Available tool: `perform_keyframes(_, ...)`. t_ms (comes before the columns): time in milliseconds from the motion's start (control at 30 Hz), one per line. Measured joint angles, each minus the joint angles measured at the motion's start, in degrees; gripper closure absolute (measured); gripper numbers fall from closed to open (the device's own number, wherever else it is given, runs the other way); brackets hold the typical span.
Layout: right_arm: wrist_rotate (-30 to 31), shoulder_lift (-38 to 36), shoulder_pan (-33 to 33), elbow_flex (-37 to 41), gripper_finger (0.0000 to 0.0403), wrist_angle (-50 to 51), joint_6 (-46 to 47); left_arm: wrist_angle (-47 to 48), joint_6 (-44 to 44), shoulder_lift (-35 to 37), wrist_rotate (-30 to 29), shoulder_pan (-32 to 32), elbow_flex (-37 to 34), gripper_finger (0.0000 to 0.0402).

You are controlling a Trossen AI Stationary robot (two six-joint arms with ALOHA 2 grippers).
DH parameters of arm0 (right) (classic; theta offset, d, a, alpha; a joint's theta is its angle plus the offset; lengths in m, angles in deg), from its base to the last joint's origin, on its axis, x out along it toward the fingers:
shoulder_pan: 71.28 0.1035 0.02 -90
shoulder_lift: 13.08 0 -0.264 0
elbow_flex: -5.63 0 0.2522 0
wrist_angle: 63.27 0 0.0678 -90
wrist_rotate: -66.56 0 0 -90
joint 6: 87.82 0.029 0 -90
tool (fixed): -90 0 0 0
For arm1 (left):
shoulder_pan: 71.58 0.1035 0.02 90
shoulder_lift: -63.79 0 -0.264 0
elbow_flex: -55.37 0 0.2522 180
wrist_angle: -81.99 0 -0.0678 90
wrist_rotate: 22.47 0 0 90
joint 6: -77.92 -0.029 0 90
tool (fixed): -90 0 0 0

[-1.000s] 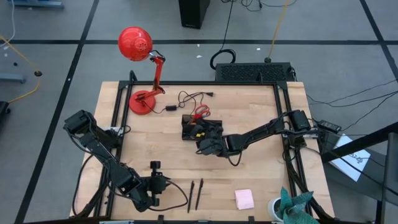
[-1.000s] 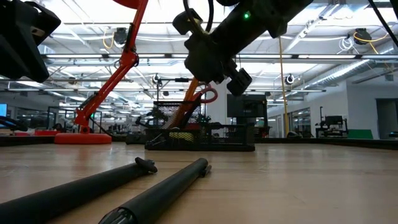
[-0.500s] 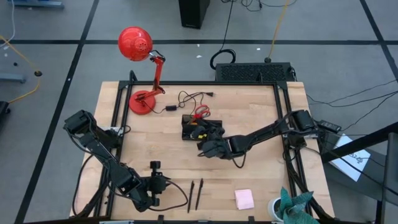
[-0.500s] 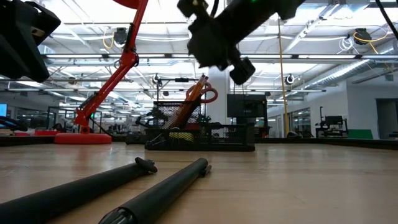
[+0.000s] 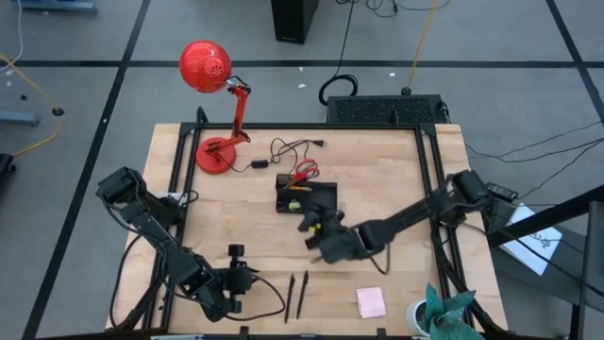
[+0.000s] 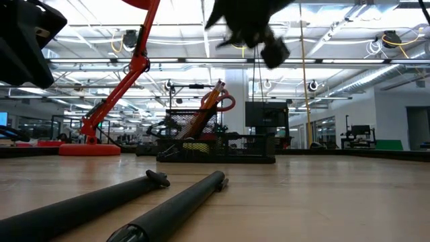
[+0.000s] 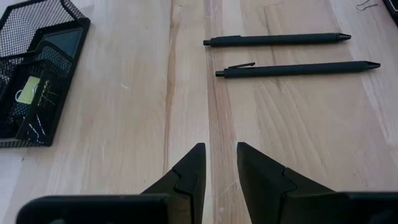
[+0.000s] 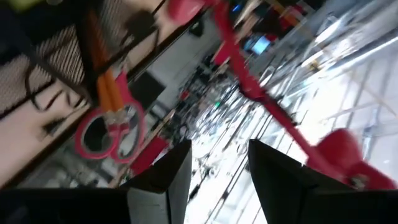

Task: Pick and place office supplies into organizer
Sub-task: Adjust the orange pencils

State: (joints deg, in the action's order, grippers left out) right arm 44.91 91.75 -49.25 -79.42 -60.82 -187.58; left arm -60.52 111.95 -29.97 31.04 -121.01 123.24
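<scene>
Two tools, both empty on your feed. Left tool (image 5: 238,281) sits low at the table's (image 5: 396,161) near-left edge, fingers (image 7: 189,174) narrowly parted, nothing between them. Pens (image 5: 297,294) lie side by side just right of it, flat on the wood. Organizer (image 5: 306,195) at table centre holds scissors (image 6: 216,104) and pencils (image 8: 104,87) upright. Right tool (image 5: 321,241) hangs above the table just near of the organizer, fingers apart, gripping nothing. Pink pad (image 5: 371,302) near-right.
</scene>
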Motion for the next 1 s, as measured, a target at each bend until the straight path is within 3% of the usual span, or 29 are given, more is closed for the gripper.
perform_keyframes(300,-1.36,-8.6,9.81,0.0,0.0257,-1.82,12.25,-0.71,-6.91,0.0,-5.32,0.51,0.0,0.0305)
perform_keyframes(367,-0.94,-11.37,10.37,0.0,0.0263,-1.75,20.08,-1.47,-8.44,0.0,-5.92,1.17,0.0,0.0305)
perform_keyframes(467,-3.28,-16.81,10.08,0.0,0.0275,3.64,40.32,-3.08,-10.44,0.0,-6.01,2.47,0.0,0.0305)
perform_keyframes(600,-23.34,-24.29,7.34,0.0,0.0302,16.06,69.91,-6.56,-14.62,0.02,-6.05,4.24,0.02,0.0305)
perform_keyframes(667,-30.87,-26.04,4.77,0.0,0.0325,19.16,79.98,-9.03,-17.87,0.0,-6.08,5.24,0.02,0.0305)
perform_keyframes(800,-35.81,-26.05,0.67,0.0,0.0389,26.67,86.19,-14.0,-24.68,0.0,-6.1,8.26,0.04,0.0305)
perform_keyframes(867,-40.03,-25.29,-1.8,0.41,0.0395,28.4,87.8,-16.04,-27.16,0.0,-6.13,10.18,0.04,0.0305)
perform_keyframes(1000,-57.01,-25.93,-6.9,7.93,0.04,15.37,89.3,-17.85,-30.86,0.02,-5.28,14.04,0.04,0.0305)
